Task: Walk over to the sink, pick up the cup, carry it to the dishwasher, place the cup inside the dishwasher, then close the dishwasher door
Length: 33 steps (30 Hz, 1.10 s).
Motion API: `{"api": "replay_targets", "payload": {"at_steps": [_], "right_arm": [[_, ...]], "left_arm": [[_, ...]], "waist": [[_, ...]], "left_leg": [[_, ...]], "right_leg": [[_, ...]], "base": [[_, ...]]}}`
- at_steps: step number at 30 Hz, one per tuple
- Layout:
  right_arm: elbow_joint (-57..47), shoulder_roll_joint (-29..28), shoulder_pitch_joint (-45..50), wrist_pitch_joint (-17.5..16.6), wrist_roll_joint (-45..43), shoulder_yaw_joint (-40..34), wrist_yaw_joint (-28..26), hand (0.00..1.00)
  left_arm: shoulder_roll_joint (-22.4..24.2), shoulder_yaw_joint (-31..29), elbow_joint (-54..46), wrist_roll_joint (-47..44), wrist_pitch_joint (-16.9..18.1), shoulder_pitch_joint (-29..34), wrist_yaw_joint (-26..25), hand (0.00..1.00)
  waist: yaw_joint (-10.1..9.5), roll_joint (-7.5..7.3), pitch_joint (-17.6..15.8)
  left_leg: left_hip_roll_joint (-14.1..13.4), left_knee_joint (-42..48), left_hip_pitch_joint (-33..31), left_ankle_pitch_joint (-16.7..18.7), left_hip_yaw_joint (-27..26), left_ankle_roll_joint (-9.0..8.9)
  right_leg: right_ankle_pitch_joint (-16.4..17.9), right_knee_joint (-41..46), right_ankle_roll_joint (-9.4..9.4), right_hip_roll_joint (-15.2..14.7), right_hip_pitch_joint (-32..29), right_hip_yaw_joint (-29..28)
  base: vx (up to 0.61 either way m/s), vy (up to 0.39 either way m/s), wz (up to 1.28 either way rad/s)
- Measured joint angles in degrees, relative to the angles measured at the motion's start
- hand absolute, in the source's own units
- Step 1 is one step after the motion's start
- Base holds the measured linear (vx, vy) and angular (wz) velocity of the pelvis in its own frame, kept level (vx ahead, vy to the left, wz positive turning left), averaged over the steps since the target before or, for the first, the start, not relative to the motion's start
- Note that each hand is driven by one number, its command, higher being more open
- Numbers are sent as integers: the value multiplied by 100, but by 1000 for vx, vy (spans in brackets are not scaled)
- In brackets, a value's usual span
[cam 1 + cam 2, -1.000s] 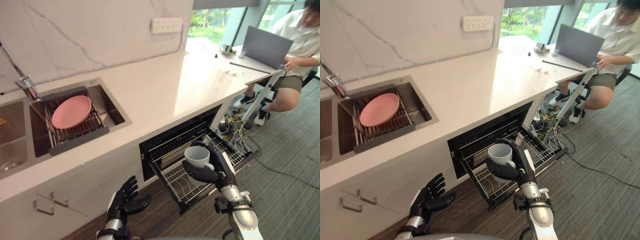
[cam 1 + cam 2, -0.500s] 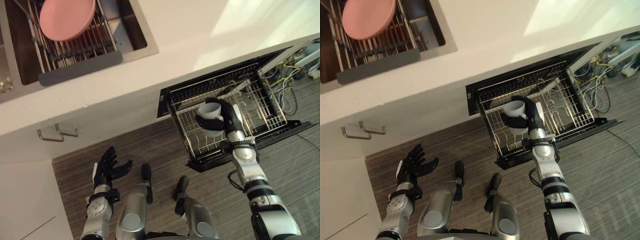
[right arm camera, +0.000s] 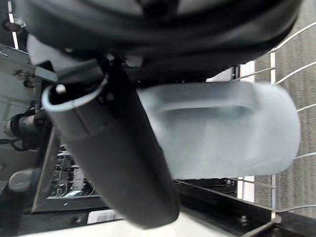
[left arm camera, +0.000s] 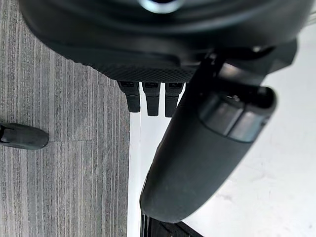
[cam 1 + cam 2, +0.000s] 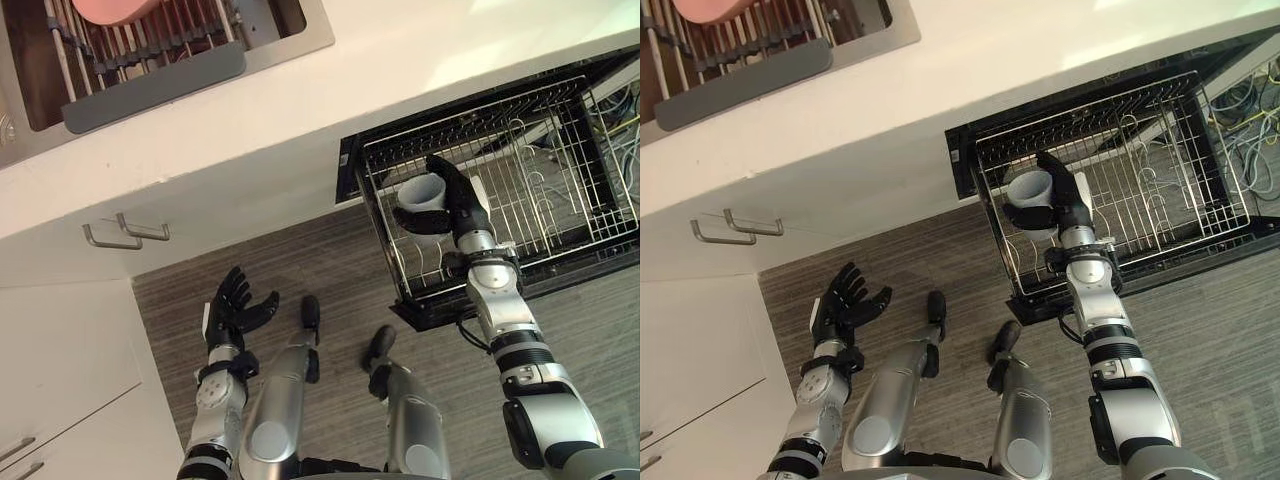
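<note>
Now the whole scene has shifted within the head views since the earlier frame, so the camera has been tilted further downward. More of the floor (image 5: 300,255) is taken in, and the sink (image 5: 305,38) is pushed up to the top left corner. Of the pink plate (image 5: 108,8) only a lower edge is left in view at the top edge.

The cup (image 5: 418,192) is being released by the right robot hand (image 5: 460,205). It is, as before, over the wire rack (image 5: 560,170) that is pulled out of the dishwasher (image 5: 350,170), close to the rack's left edge. In the right wrist view the cup (image 3: 222,128) is seen behind the thumb, with the hand opening around it. Whether the cup is resting on the wires cannot be told.

The left robot hand (image 5: 238,305) is held low over the floor, below the front edge of the table (image 5: 400,50). Its fingers (image 4: 152,101) are spread straight, and nothing is held or touched.
</note>
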<state>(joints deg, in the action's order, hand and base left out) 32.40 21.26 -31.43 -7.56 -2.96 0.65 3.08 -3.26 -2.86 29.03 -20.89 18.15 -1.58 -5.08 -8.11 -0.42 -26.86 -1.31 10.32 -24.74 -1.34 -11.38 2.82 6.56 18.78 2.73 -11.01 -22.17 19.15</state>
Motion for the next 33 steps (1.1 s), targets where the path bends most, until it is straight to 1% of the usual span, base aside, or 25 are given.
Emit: {"api": "replay_targets", "payload": {"at_steps": [4,7,8,10,12,15,16,17,19,20,22,25,26,27,28,30,31,32,33], "right_arm": [[-243,-50,30,-7,-40,-6,157,90],[-858,-205,281,-60,-248,-89,203,90],[-1122,-328,460,-90,-264,-147,197,90],[-1554,-506,835,-147,-335,-186,195,90],[-2129,-807,1406,-210,-437,-185,187,90],[-2610,-1070,2016,-284,-478,-186,192,90],[-2775,-1221,2388,-317,-481,-187,184,90],[-2789,-1305,2598,-309,-477,-190,171,90],[-2786,-1454,3167,-197,-411,-222,155,90],[-2786,-1505,3318,-187,-354,-242,152,90],[-2813,-1730,3822,-187,-205,-243,151,90],[-3186,-1951,4351,-192,-81,-241,151,90],[-3419,-2047,4577,-227,31,-237,132,90],[-3624,-2098,4767,-297,80,-222,79,90],[-3721,-2114,4836,-335,95,-219,56,90],[-4057,-2182,5059,-594,87,-186,-6,90],[-4114,-2204,5118,-672,84,-185,-26,90],[-4265,-2251,5238,-773,82,-186,-45,90],[-4404,-2302,5294,-862,82,-188,-43,90]], "left_arm": [[38,0,-13,0,2,-11,0,90],[84,-1,-13,1,0,-11,-2,90],[111,-4,-11,1,-3,-4,-6,90],[158,-5,-10,3,-5,18,-5,90],[181,-6,-4,10,-9,104,-5,90],[205,-7,18,38,-14,258,-6,90],[208,-7,85,79,-22,407,-6,90],[207,-6,153,82,-35,507,-6,90],[218,8,367,207,-130,709,-5,90],[218,18,404,253,-143,770,-6,90],[220,69,571,328,-178,1005,-7,90],[230,207,700,521,-194,1175,-60,90],[271,221,731,525,-197,1247,-112,90],[322,203,752,526,-198,1339,-166,90],[339,202,751,526,-198,1390,-196,90],[374,120,723,525,-201,1562,-224,90],[382,75,713,522,-201,1612,-220,90],[400,-24,668,525,-196,1716,-220,90],[407,-113,609,540,-159,1844,-218,90]], "waist": [[73,0,0],[115,0,0],[118,0,0],[120,0,0],[131,-7,11],[189,-23,71],[248,-60,119],[284,-89,208],[351,-164,512],[364,-187,574],[470,-262,838],[547,-264,1141],[595,-267,1296],[597,-282,1514],[598,-286,1604],[603,-270,1835],[608,-268,1902],[599,-260,2004],[619,-258,2054]], "left_leg": [[-22,25,20,8,-2,-36],[-45,62,116,41,-28,-83],[-65,104,188,75,-31,-124],[-90,138,335,119,-31,-140],[-155,189,535,202,-66,-181],[-181,160,717,241,-110,-209],[-181,72,908,255,-158,-227],[-177,-3,1005,260,-186,-236],[-165,-147,1215,279,-207,-261],[-161,-185,1290,289,-207,-267],[-152,-292,1578,320,-187,-278],[-133,-434,1832,319,-86,-279],[-117,-493,1932,319,4,-282],[-89,-581,1998,305,62,-301],[-73,-618,2032,296,89,-309],[-27,-733,2187,267,242,-318],[-18,-772,2212,259,289,-324],[-14,-863,2291,304,305,-291],[-93,-837,2348,346,20,-280]], "right_leg": [[50,73,-29,3,-6,2],[107,149,-52,4,52,-22],[138,167,-54,14,135,-25],[198,198,-67,27,282,-25],[244,180,-88,88,489,-59],[281,117,-82,126,644,-100],[291,46,-69,148,800,-138],[292,-6,-65,164,880,-160],[282,-166,-44,202,1084,-174],[280,-216,-40,212,1163,-174],[280,-308,-36,246,1449,-189],[280,-367,-36,299,1714,-291],[281,-467,-36,303,1873,-286],[282,-605,-33,308,1997,-267],[283,-677,-32,311,2068,-252],[275,-869,13,305,2376,-98],[275,-889,17,302,2440,-38],[271,-901,26,289,2538,53],[257,-938,49,269,2667,173]], "base": [[28,-17,0],[17,-10,-5],[15,-14,-4],[22,-27,-4],[22,-35,-14],[33,-16,-12],[77,-3,-15],[114,0,-17],[141,4,-9],[156,3,-4],[151,-4,1],[90,-2,16],[82,7,36],[73,4,33],[51,2,29],[11,-22,35],[-11,-27,42],[-2,-16,45],[20,-20,59]]}}
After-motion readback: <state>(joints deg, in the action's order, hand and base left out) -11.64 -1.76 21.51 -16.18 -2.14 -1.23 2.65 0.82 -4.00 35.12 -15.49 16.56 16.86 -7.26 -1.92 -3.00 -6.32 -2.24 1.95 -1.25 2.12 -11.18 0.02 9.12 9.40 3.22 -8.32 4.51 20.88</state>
